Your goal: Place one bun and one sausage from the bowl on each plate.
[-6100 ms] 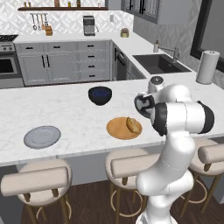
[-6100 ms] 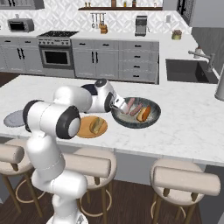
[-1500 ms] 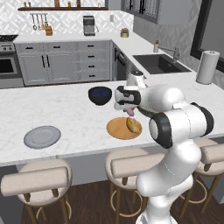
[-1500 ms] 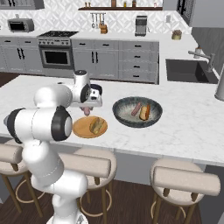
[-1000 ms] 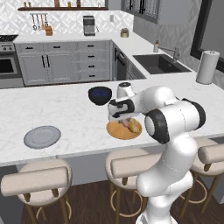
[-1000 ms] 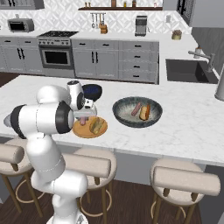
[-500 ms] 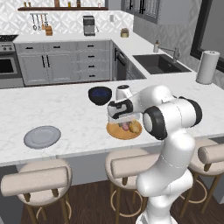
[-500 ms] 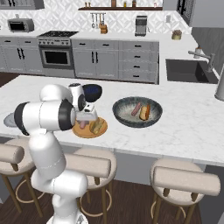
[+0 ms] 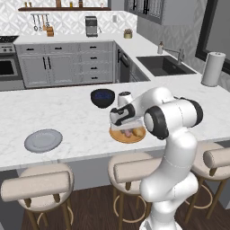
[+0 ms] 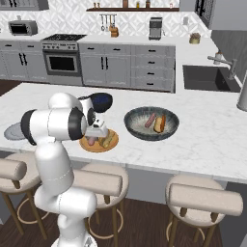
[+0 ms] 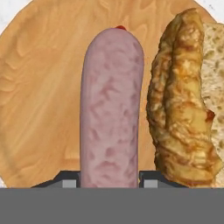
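Low over the tan plate [image 11: 39, 87], gripper [image 11: 109, 180] clamped on a pink sausage [image 11: 111, 109], one dark tip on each side of it. Down close to the plate, sausage lying right beside the bun [image 11: 183, 105] already there; touching the wood or not, hard to tell. In the left base view, gripper [image 9: 128, 130] down at the tan plate [image 9: 117, 136], with the blue bowl [image 9: 103, 97] just behind. Off to the far left, grey plate [image 9: 42, 140] with nothing on it yet. In the right base view, big speckled bowl [image 10: 137, 130] with one more sausage [image 10: 150, 120] and one more bun [image 10: 159, 123] inside, waiting for the grey plate [image 10: 13, 131]. Looks like about halfway done, once this sausage is let go. Could go wrong from here: letting go too high, so the round sausage rolls off the flat plate, since no rim to stop it. Could also bump the bun and push it toward the edge. Pulling up crooked might drag the sausage along. Best to open wide, then lift straight up.
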